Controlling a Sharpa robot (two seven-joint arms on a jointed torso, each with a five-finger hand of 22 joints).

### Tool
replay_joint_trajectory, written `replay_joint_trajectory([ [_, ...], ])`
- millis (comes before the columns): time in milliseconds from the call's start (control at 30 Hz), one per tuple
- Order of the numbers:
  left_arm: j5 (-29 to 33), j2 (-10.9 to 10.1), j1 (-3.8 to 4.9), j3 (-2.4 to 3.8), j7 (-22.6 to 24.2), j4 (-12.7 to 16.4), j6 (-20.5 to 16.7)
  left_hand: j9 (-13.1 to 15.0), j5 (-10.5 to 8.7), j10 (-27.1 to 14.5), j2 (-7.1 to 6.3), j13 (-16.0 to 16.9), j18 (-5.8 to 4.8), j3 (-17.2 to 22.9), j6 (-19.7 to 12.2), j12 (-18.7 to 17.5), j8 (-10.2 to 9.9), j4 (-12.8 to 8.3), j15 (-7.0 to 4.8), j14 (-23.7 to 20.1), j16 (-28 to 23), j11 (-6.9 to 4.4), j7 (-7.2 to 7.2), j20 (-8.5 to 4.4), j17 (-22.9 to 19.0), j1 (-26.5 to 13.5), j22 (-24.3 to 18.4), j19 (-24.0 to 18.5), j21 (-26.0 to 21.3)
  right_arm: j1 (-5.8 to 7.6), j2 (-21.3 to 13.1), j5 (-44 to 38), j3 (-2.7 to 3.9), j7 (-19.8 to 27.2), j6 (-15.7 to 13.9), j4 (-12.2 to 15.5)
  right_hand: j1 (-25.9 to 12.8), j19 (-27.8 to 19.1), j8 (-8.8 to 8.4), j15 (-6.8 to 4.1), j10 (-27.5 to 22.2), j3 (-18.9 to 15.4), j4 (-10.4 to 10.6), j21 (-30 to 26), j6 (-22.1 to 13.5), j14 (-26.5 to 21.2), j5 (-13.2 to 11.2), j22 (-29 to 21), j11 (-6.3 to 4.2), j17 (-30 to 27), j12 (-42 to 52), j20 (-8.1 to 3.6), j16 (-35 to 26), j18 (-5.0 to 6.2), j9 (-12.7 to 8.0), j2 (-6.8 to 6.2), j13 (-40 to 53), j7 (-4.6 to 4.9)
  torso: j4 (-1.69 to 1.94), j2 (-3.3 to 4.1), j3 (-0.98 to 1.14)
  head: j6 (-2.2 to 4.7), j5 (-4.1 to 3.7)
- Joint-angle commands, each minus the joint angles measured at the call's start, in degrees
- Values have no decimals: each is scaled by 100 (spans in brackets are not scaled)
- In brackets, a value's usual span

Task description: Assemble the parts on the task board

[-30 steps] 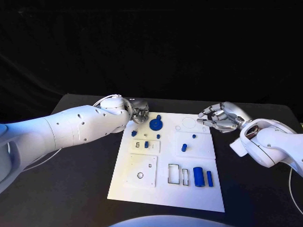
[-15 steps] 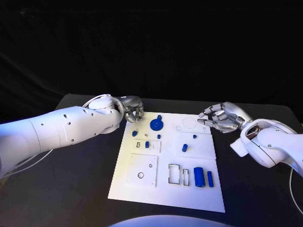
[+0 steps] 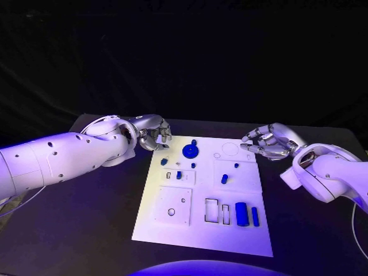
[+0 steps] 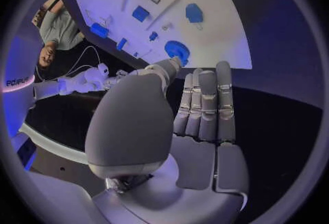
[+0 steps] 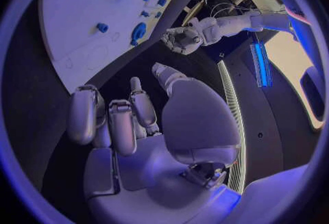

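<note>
Over the black table [image 3: 84, 230], head view: left hand [image 3: 155, 133] hangs just off the task board's [image 3: 202, 230] far corner, fingers curled in, nothing held; blue disc part [image 3: 191, 151] lies on the board just beside it. Right hand [image 3: 269, 144] sits off the opposite far corner, fingers loosely curled, holding nothing. Left wrist view: left hand [image 4: 199, 109] has fingers straight and side by side, thumb alongside, nothing held; disc part [image 4: 177, 50] lies just beyond the fingertips. Right wrist view: right hand [image 5: 130, 120] half-curled, holding nothing; board [image 5: 68, 16] lies beyond its fingertips, left hand [image 5: 181, 38] farther off.
</note>
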Motion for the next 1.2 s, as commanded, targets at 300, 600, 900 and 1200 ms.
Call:
replay_joint_trajectory([
  [300,-1540,-72,-113,-41,269,108,307,-70,25,-12,26,609,28,-745,-70,999,177,265,-97,738,1079,-121,-110,-75,1589,354,167,238,206,-32,-20,-119,-1,7,87,-3,-42,-12,35,-38,11,-5,33,-16,-38,396,33,122,-23,542,11,-27,-19,44,-7,-3,-3,-9,-9,9,-7,-18,40],
  [600,-2066,-3,-131,-58,160,65,586,-107,14,-91,65,1107,-28,-913,-62,1812,273,321,-151,1075,1512,-188,-145,-120,2317,421,636,434,629,-42,-22,-145,-1,11,75,-1,-42,-12,35,-38,11,-5,33,-16,-38,396,33,122,-23,542,11,-27,-19,44,-7,-3,-3,-9,-13,13,1,-37,36],
  [900,-2203,54,-134,-69,133,62,872,-142,-8,-142,54,1235,-37,-1180,-28,2004,282,331,-158,1089,1569,-206,-165,-120,2382,151,736,416,709,-46,-19,-151,0,12,63,6,-42,-12,35,-38,11,-5,33,-16,-38,396,33,122,-23,542,11,-27,-19,44,-7,-3,-3,-9,-13,16,7,-55,39],
  [1200,-2217,109,-139,-89,109,-1,943,-146,-18,-132,95,1271,-53,-1276,27,2062,306,332,-174,1111,1594,-222,-184,-126,2426,109,844,472,784,-46,-15,-155,0,11,56,14,-42,-12,35,-38,11,-5,33,-16,-38,396,33,122,-23,542,11,-27,-19,44,-7,-3,-3,-9,-6,14,-1,-78,32],
])
